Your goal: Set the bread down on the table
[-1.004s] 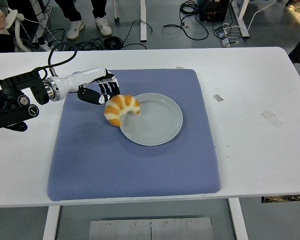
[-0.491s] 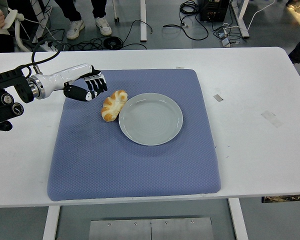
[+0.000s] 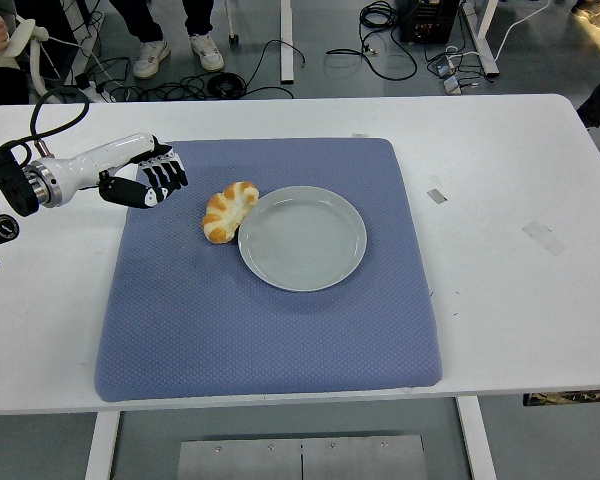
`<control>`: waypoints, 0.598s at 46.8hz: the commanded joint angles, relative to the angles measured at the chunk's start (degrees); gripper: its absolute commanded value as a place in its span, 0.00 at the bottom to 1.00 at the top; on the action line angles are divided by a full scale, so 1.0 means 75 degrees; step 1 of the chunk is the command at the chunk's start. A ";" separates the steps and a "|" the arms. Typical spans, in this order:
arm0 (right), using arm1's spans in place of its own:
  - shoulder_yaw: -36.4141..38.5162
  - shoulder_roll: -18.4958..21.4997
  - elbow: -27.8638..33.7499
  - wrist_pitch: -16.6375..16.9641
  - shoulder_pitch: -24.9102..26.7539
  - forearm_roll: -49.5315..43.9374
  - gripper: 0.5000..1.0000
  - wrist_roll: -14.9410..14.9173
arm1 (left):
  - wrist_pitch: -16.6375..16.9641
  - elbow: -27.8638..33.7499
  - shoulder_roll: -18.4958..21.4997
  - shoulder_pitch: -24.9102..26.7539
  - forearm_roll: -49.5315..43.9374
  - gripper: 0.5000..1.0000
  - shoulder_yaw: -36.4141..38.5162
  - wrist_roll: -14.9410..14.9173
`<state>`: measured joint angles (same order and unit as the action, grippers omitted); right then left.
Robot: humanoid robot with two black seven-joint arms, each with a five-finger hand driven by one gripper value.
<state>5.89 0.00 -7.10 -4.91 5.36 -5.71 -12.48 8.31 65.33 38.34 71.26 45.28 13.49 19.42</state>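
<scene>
A golden croissant [image 3: 227,211] lies on the blue mat [image 3: 260,320], touching the left rim of the grey plate [image 3: 302,238]. My left hand [image 3: 145,183] hovers over the mat's upper left corner, a short way left of the croissant. Its fingers are relaxed and hold nothing. The white forearm [image 3: 85,165] runs back to the picture's left edge. The right arm does not show.
The white table [image 3: 520,290] extends past the mat on all sides. Small tape marks [image 3: 436,195] lie on the table at the right. People's legs and cables show on the floor beyond the far edge.
The croissant left the hand and dropped from the plate's rim onto the mat. My left hand has drawn back to the left, away from it.
</scene>
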 commanded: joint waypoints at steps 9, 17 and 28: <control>0.0000 0.0000 -0.0002 -0.0001 0.0012 0.0000 1.00 0.0000 | -0.0030 0.0126 -0.0354 0.0108 -0.0107 0.80 -0.0158 -0.0035; 0.0000 0.0000 -0.0002 -0.0001 0.0000 0.0000 1.00 0.0000 | -0.0042 0.0149 -0.0472 0.0049 -0.0447 0.93 -0.0193 -0.0058; 0.0000 0.0000 -0.0002 -0.0001 0.0000 0.0000 1.00 0.0000 | -0.0042 0.0149 -0.0460 -0.0009 -0.0458 0.93 -0.0170 -0.0070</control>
<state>5.89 0.00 -7.09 -4.93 5.36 -5.71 -12.48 8.00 66.45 34.83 71.41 41.86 12.21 18.90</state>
